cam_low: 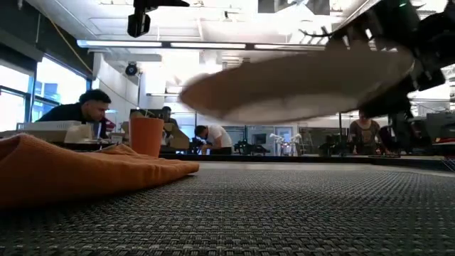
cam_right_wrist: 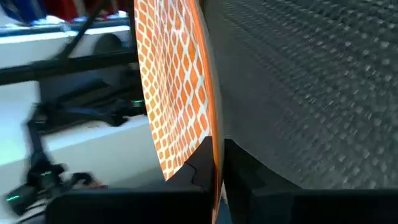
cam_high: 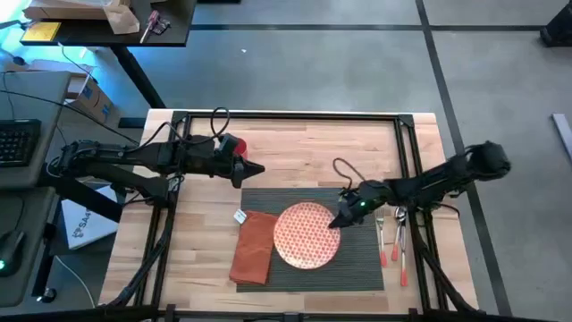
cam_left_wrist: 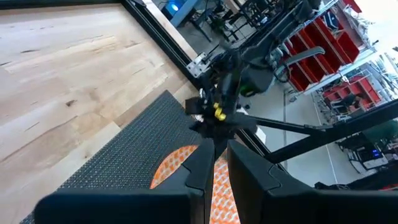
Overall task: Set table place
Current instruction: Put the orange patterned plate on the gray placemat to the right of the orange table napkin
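Right pincer (cam_high: 338, 222) clamps rim of patterned plate (cam_high: 307, 235), held tilted above grey placemat (cam_high: 357, 268) near counter (cam_high: 295, 148) front edge, w/ orange napkin (cam_high: 253, 246) at placemat's left edge; left pincer (cam_high: 257, 169) closed, empty, nr counter centre.

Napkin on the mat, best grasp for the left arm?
Pinch the napkin at its upper end, the folds nearest the left end effector, coming from above. It lies flat and limp on the placemat, so only a raised fold gives purchase.
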Robot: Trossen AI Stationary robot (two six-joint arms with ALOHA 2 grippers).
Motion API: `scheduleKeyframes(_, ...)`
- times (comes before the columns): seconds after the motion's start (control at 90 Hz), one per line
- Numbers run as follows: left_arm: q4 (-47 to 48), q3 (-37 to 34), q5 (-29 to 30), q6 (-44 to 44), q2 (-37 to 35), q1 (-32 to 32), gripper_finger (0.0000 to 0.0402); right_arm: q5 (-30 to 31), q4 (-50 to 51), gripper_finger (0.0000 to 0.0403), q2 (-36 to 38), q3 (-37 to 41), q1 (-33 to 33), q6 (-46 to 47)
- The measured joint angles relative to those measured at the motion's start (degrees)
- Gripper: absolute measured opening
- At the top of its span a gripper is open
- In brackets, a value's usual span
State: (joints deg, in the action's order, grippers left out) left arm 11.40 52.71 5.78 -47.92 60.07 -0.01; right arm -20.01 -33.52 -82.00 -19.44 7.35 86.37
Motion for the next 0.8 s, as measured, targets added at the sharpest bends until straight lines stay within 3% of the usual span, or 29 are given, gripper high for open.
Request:
scheduleKeyframes(0.211,0.59,0.00,-0.40,-0.16,0.00,0.00,0.0030,-0.03,-0.02,0.0000,-7.54,-2.02,-0.24,-2.64)
scheduleKeyframes(0.611,1.82,0.00,-0.76,0.48,0.02,-0.02,0.0030,-0.02,-1.22,0.0002,-11.19,-2.60,-0.07,-7.02)
scheduleKeyframes(0.8,2.93,0.00,-0.76,0.52,0.02,-0.02,0.0030,-0.20,-0.72,0.0069,-11.27,-2.55,-0.20,-9.09)
